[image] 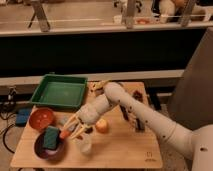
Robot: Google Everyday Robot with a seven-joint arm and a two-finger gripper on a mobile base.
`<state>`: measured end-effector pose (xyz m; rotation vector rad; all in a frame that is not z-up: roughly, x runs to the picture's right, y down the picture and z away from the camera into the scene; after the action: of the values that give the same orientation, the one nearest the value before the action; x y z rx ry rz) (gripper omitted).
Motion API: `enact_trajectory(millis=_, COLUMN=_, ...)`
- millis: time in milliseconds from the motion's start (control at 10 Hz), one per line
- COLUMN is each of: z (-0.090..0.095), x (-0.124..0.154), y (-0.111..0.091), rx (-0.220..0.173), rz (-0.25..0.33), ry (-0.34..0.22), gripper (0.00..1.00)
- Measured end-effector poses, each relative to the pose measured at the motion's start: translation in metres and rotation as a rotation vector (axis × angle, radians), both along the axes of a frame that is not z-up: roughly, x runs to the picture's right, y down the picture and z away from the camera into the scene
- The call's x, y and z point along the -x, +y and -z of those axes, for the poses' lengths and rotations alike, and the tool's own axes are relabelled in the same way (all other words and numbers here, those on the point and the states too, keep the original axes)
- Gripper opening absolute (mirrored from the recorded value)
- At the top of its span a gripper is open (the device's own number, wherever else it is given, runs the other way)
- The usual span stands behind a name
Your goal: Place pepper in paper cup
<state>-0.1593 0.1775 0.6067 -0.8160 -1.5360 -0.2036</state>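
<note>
Camera view: you look down on a wooden table from the front, with the arm reaching in from your right.
Gripper: your gripper hangs low over the table's left half, just left of the paper cup and over the right edge of the maroon bowl.
Grip: its fingers are closed on the pepper.
Pepper: small and red-orange, it sits at the fingertips, above the bowl's rim, close beside the cup but not in it.
Paper cup: the paper cup stands upright, white, just right of the gripper.
Maroon bowl: the maroon bowl holds a teal sponge.
Neighbours: an orange bowl sits behind it, a round yellow-orange fruit lies right of the cup, and a green tray sits at the back left.
</note>
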Motion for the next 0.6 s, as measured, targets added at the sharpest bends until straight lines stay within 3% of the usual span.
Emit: enact_trajectory(millis=600, z=-0.019, x=0.003, y=0.017, rx=0.019, rz=0.013, ry=-0.029, gripper=0.0)
